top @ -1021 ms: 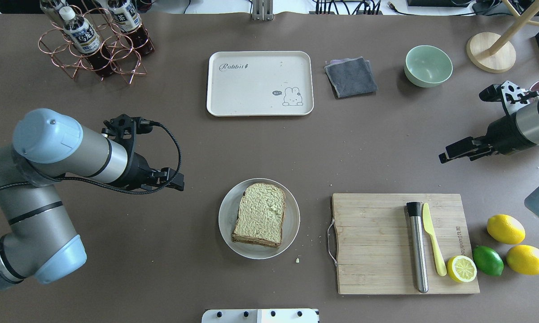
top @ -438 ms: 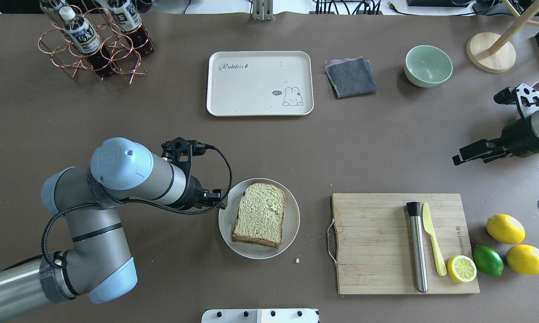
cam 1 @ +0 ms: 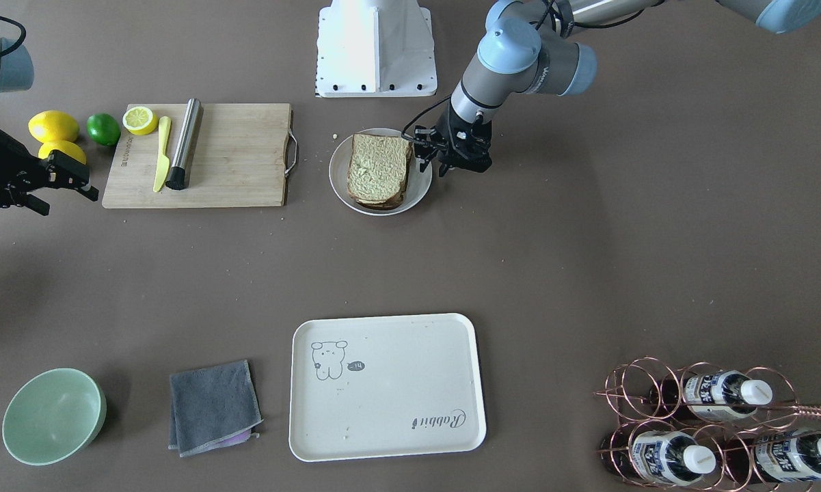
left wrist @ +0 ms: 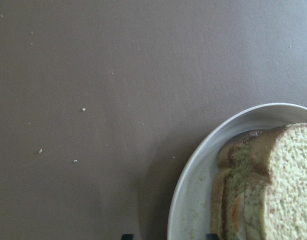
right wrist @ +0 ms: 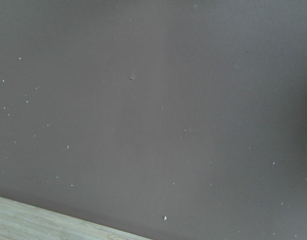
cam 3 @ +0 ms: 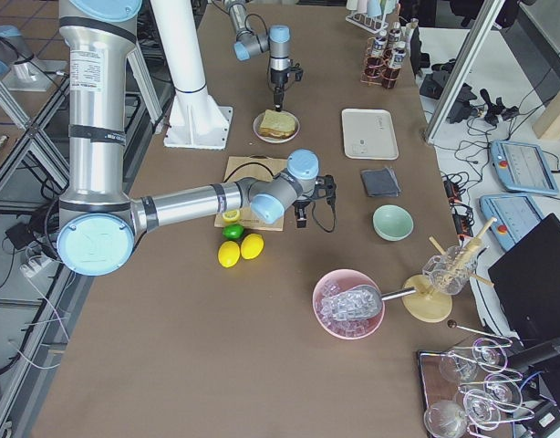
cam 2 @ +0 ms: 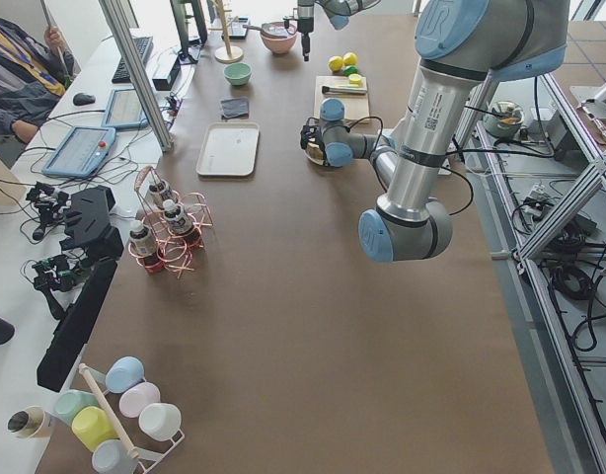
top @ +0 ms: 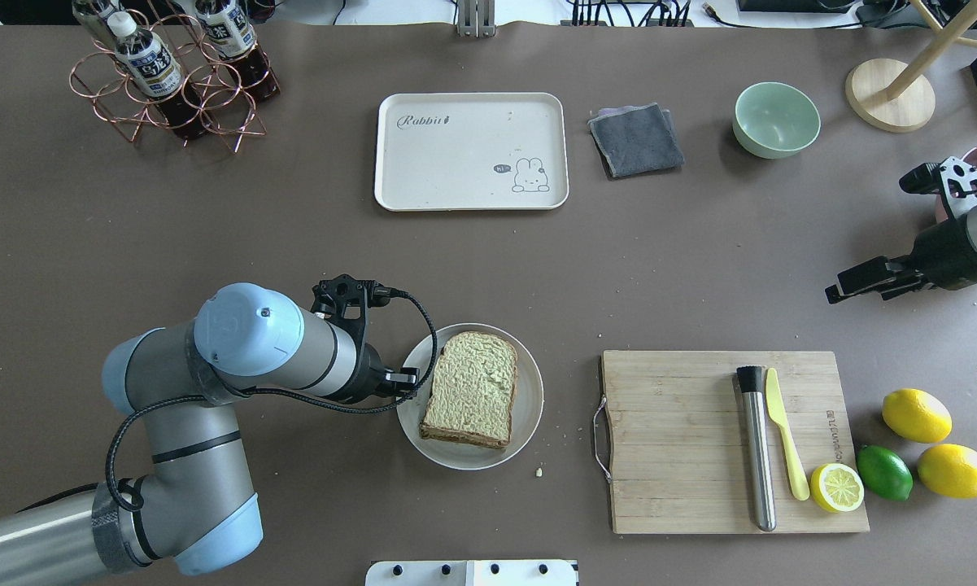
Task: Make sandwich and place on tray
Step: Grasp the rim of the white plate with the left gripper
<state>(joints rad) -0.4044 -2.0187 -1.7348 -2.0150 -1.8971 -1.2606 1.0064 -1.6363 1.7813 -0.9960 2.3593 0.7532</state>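
Nearest: sandwich [top: 470, 399] stacked on round plate [top: 529, 415], on desk [top: 293, 244]. Just beside plate's rim: left hand [top: 411, 381], fingers spread. Off to the side, over bare desk beyond cutting board [top: 683, 439]: right hand [cam 1: 68, 198], likewise spread. Farthest: tray [top: 455, 163], well apart from sandwich.

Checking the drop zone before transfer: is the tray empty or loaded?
Empty. The tray shows only its printed drawing and lettering; the sandwich sits stacked on the round plate, apart from the tray.
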